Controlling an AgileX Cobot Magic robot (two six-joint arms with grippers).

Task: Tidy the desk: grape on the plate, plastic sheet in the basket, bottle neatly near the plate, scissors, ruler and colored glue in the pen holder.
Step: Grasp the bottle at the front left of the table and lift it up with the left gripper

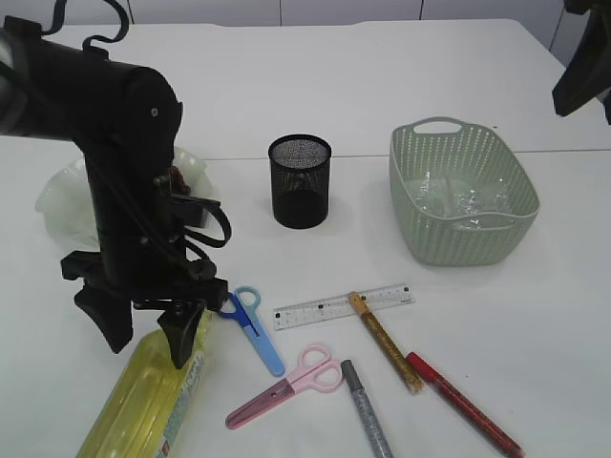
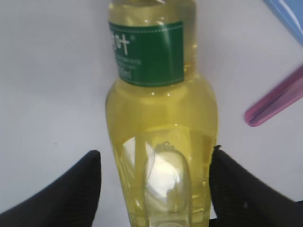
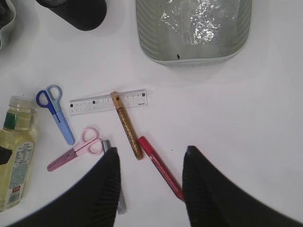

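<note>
A bottle [image 1: 153, 401] of yellow liquid with a green label lies on its side at the front left. My left gripper [image 1: 150, 355] stands open astride it. In the left wrist view the bottle [image 2: 161, 118] fills the space between the fingers, with a gap at the left finger [image 2: 80, 189]. Blue scissors [image 1: 253, 324], pink scissors [image 1: 286, 386], a clear ruler [image 1: 344, 305] and gold [image 1: 385, 342], red [image 1: 463, 401] and silver [image 1: 368, 410] glue pens lie on the table. My right gripper [image 3: 151, 150] hangs open, empty, high above the pens. The plastic sheet [image 1: 449, 200] lies in the green basket [image 1: 420, 239].
The black mesh pen holder [image 1: 300, 179] stands at mid-table. The pale plate [image 1: 62, 191] sits at the left behind my left arm. A dark reddish bit [image 1: 177, 178] shows on the plate; I cannot tell whether it is the grape. A dark part of my right arm [image 1: 582, 57] shows top right.
</note>
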